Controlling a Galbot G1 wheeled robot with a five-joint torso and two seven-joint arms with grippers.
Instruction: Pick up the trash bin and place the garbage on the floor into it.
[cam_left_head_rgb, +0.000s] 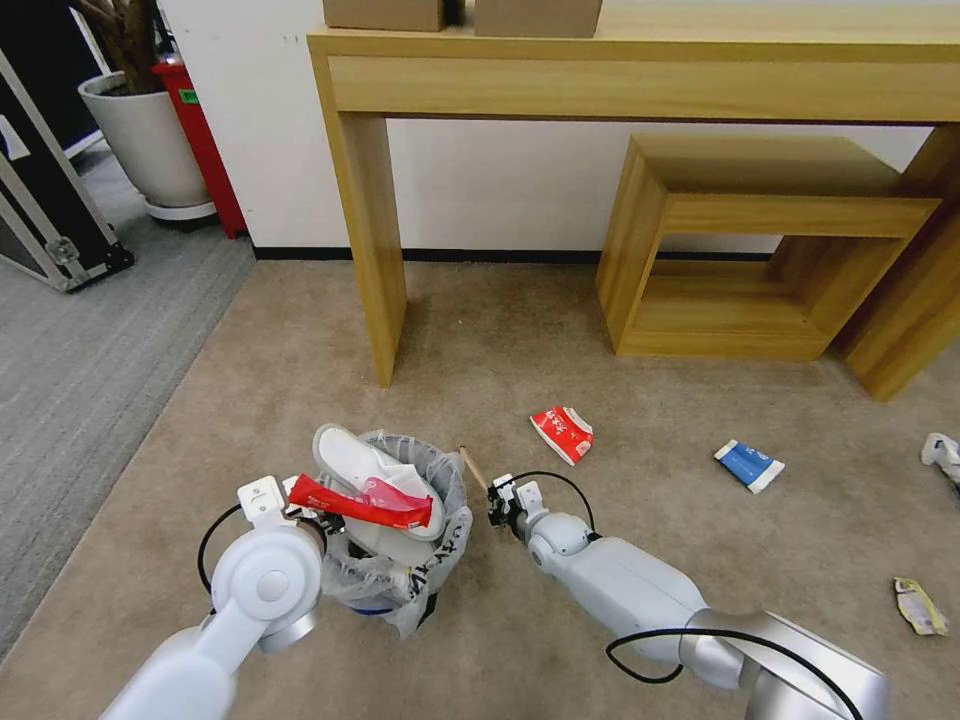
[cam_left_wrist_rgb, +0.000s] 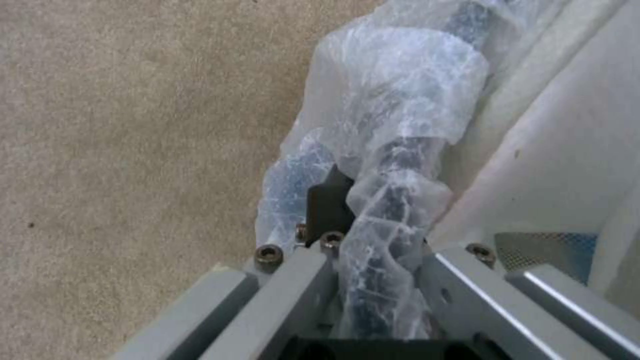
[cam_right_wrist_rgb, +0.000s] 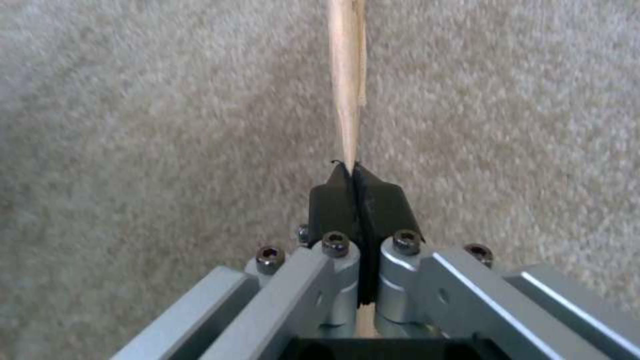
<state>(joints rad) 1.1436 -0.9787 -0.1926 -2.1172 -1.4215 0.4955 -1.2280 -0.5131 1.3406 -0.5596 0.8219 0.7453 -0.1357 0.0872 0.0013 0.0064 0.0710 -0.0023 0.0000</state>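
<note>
Gripping stick (cam_right_wrist_rgb: 347, 90), R hand (cam_right_wrist_rgb: 353, 172).

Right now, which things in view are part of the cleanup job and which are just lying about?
Part of the job:
trash bin, rim held by left gripper
wooden stick, pinched by right gripper
red-white carton
blue-white packet
wrapper on the carpet

Just lying about:
wooden desk
wooden stool
plant pot
black case

Wooden desk (cam_left_head_rgb: 640, 80) above a nested stool (cam_left_head_rgb: 770, 245); potted plant (cam_left_head_rgb: 145, 130) left.
</note>
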